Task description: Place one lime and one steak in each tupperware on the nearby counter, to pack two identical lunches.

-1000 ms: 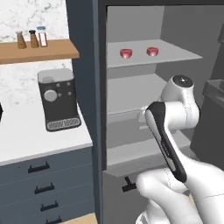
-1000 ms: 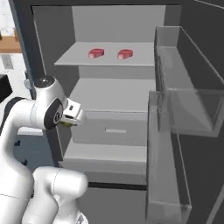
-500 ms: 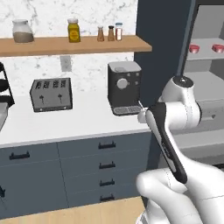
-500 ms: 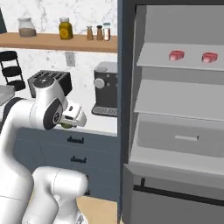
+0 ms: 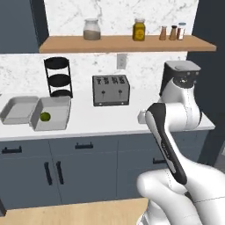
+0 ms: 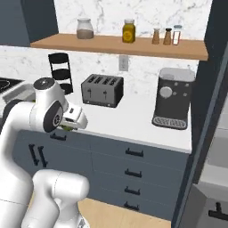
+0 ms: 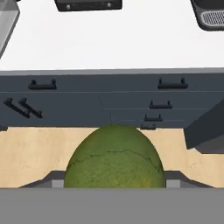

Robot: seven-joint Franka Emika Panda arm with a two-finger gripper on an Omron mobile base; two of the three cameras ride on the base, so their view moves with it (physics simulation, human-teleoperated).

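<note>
I am carrying a lime (image 7: 114, 157) over to the tubs on the counter (image 5: 110, 123). That is the step I am on now.

My gripper (image 6: 73, 119) is closed around this lime, one finger on each side. In my hand view the lime is big and green and sits right between my finger tips. In the right base view I can just see a bit of green tucked under my hand. My hand is out in front of the counter edge, over the floor, not over the white top yet.

There are two grey tubs at the far left of the counter. The bigger tub (image 5: 52, 113) has one lime (image 5: 45, 116) in it already. The smaller tub (image 5: 18, 110) is just beside it, on its left, and looks bare from here. I see no meat in either tub.

So I think my lime should go in the smaller tub. For that I need to get much farther left, because the tubs are well apart from my hand. The toaster (image 5: 110, 89) and the black round rack (image 5: 58, 77) stand behind that path, so I should stay near the front. Then I bring my hand over the smaller tub, go down low, and let go softly so the lime does not roll out.

After that, both tubs will need a piece of meat.
</note>
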